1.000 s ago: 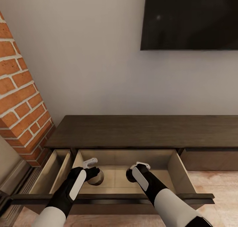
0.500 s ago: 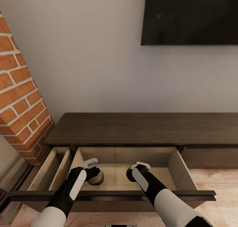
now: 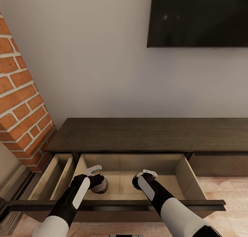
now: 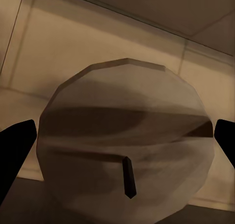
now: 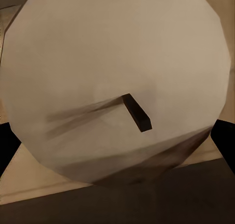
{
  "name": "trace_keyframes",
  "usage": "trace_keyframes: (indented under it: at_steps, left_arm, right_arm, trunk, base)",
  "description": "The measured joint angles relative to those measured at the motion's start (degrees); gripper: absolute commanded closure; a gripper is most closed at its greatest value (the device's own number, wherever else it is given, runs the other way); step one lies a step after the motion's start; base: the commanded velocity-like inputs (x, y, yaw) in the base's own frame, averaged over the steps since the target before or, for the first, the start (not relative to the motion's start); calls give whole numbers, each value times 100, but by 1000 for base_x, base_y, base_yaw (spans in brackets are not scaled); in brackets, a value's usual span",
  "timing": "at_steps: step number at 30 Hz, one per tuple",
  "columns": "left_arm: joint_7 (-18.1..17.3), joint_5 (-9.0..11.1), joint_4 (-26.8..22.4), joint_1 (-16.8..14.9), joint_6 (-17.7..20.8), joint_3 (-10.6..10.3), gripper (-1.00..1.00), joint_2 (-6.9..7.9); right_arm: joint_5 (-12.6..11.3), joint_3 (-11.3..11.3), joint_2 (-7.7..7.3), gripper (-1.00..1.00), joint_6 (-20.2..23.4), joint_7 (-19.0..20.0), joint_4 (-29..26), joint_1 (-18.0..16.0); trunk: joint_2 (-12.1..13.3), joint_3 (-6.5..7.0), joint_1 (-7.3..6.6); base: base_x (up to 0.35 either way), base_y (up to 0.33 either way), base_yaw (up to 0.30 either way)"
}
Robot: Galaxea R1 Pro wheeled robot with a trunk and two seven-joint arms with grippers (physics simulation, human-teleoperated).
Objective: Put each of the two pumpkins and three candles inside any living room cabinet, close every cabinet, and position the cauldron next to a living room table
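Wall and dark TV sit above the cabinet (image 3: 148, 133), whose middle drawer (image 3: 182, 171) hangs open. Both arms reach into that drawer. The left gripper (image 4: 120, 145) grips 1 candle (image 4: 122, 141); the right gripper (image 5: 115, 136) grips another candle (image 5: 115, 82). Step in hand: putting 2 candles away. Next, I think, let go and lift out.

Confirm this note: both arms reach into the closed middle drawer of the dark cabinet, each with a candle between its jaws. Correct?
Not quite. The middle drawer of the cabinet is pulled open, as the head view shows. The rest holds: the left gripper has a candle between its jaws, and the right gripper has another candle.
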Motion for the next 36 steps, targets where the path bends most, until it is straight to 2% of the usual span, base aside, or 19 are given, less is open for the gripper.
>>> trace_keyframes:
  at_steps: [7,17,22,23,36]
  left_arm:
    - [0,7,0,0,6,3,100,1]
    - [1,7,1,1,10,4,100,7]
    - [0,9,0,0,7,3,100,4]
    - [0,9,0,0,8,3,100,3]
    - [-9,36,-8,0,51,3,100,9]
  right_arm:
    - [-13,18,0,100,-35,0,8,0]
    - [-18,18,0,100,-43,0,9,1]
    - [-10,19,0,100,-45,0,8,0]
    - [-12,19,0,-100,-45,0,8,0]
    - [-5,20,0,-100,-46,-4,8,0]
  trunk:
    - [0,0,0]
    - [-9,-155,19]
    - [-9,-155,18]
    - [-9,-155,18]
    - [-9,-155,18]
  base:
    - [7,0,0]
    - [0,0,0]
    - [0,0,0]
    - [0,0,0]
    - [0,0,0]
